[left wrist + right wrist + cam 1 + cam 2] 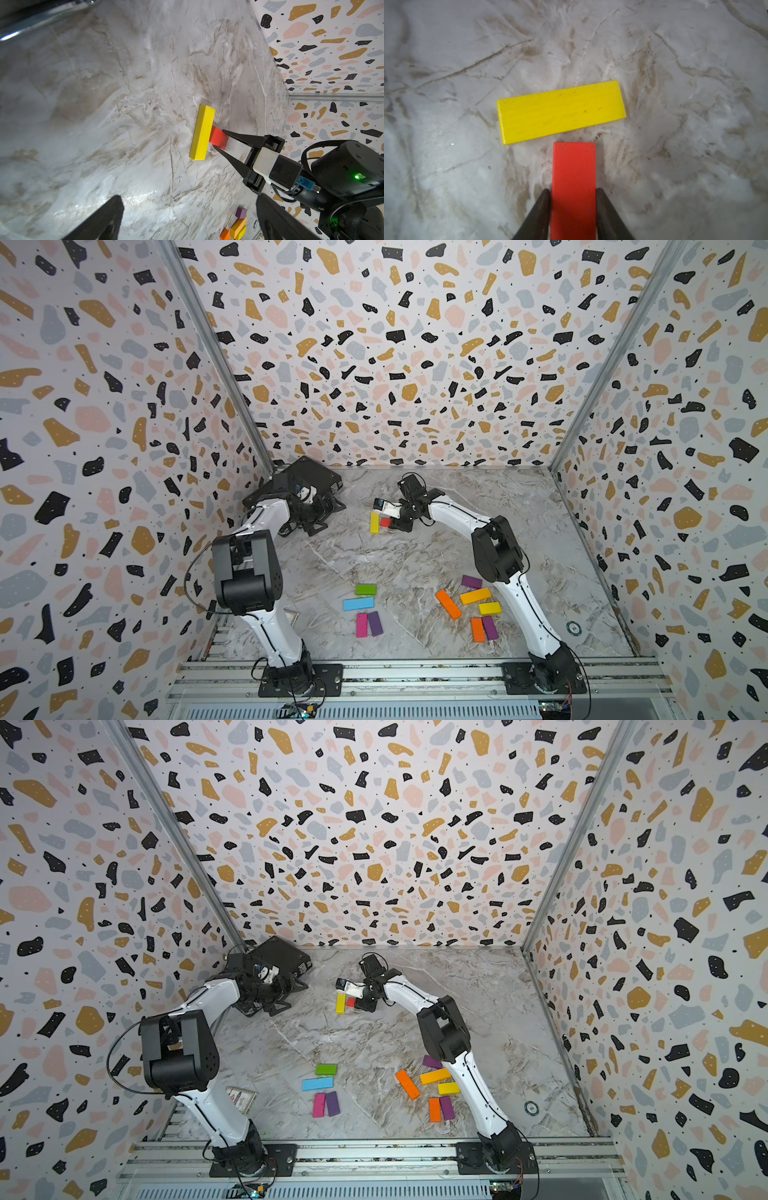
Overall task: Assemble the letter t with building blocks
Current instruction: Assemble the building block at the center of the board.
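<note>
A long yellow block (561,112) lies flat at the far middle of the marble table (415,547). A red block (574,166) points its short end at the middle of the yellow block's long side, a thin gap between them. My right gripper (573,189) has its fingers tight against both long sides of the red block (218,138). In both top views this pair sits by the right wrist: yellow block (375,522), red block (351,1002). My left gripper (189,216) is open and holds nothing, off to the far left (328,516).
Loose blocks lie near the front: green (365,589), blue (358,604), pink (362,625) and purple (375,623) on the left, and several orange, yellow and purple ones around (475,596) by the right arm. A black case (316,477) stands in the far left corner.
</note>
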Tool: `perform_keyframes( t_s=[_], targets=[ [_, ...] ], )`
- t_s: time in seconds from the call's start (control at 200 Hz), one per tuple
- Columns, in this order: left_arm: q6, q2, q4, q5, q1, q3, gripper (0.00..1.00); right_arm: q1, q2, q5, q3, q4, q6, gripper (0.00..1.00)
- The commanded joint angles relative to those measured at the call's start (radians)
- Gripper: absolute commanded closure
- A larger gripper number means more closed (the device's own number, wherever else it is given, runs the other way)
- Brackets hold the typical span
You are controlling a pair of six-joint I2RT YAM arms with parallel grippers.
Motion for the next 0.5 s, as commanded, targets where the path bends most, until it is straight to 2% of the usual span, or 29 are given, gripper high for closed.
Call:
perform_keyframes(
  t_s=[0.0,0.305,0.496],
  targets=[
    [0.012,0.009,-0.011,0.014,0.003,0.025,0.00,0.007,0.009,-0.015,0.033,-0.011,0.011,0.57],
    [0.013,0.010,-0.016,0.019,0.002,0.025,0.00,0.004,-0.010,0.057,0.028,0.021,0.041,0.48],
    [0.016,0.002,-0.017,0.021,0.002,0.026,0.00,-0.004,-0.062,0.020,0.011,0.014,0.069,0.42]
  ],
)
